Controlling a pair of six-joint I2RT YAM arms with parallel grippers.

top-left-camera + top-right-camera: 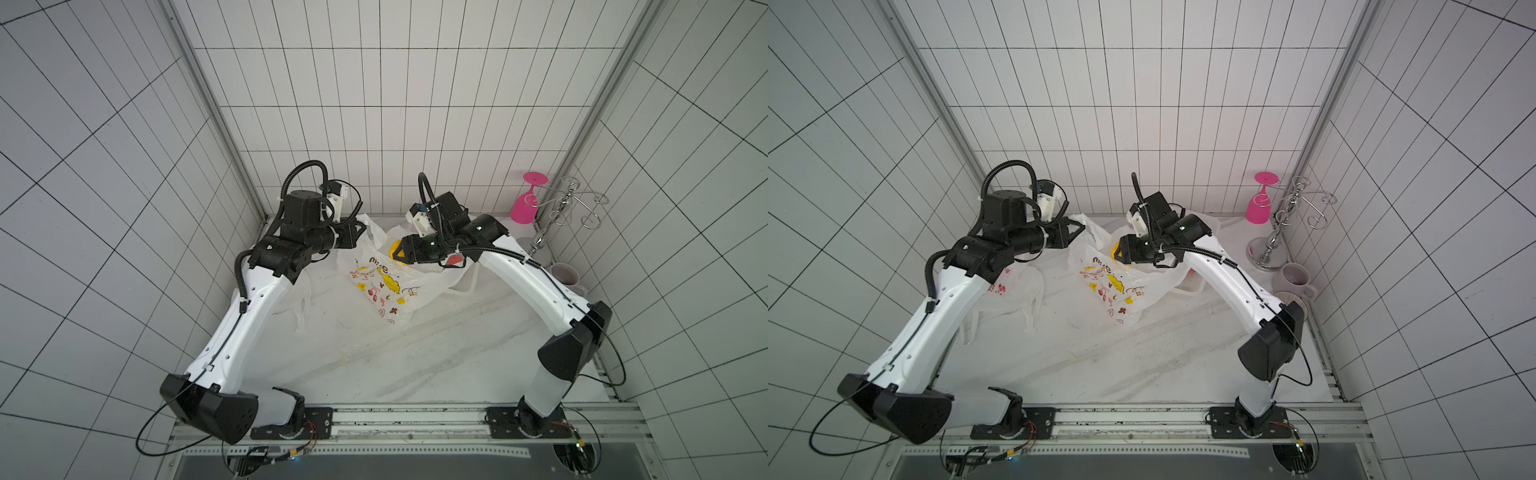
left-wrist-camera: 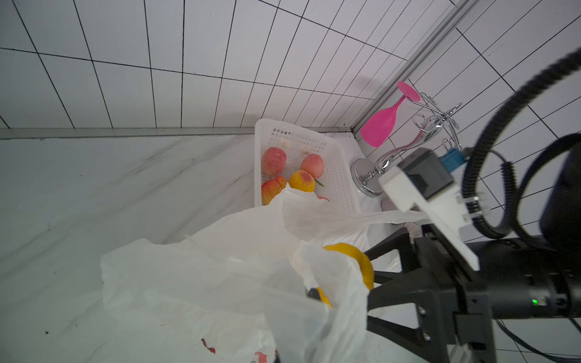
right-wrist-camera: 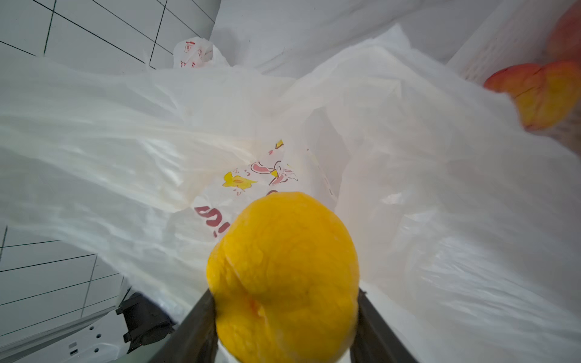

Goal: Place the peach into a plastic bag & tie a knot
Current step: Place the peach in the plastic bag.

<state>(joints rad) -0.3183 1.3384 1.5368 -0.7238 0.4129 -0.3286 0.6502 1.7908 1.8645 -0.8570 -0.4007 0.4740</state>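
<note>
At the mouth of the bag (image 1: pixel 386 286), the right gripper (image 1: pixel 398 250) clamps the peach (image 3: pixel 283 273) for dropping in, while the left gripper (image 1: pixel 360 227), pinched shut on the rim, holds it open.

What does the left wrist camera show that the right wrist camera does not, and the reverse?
Only the left wrist view: the pink glass, the metal rack and most of the white basket. Only the right wrist view: a second bag lying far off. Both: the yellow peach held in the right gripper, and the plastic bag.
</note>
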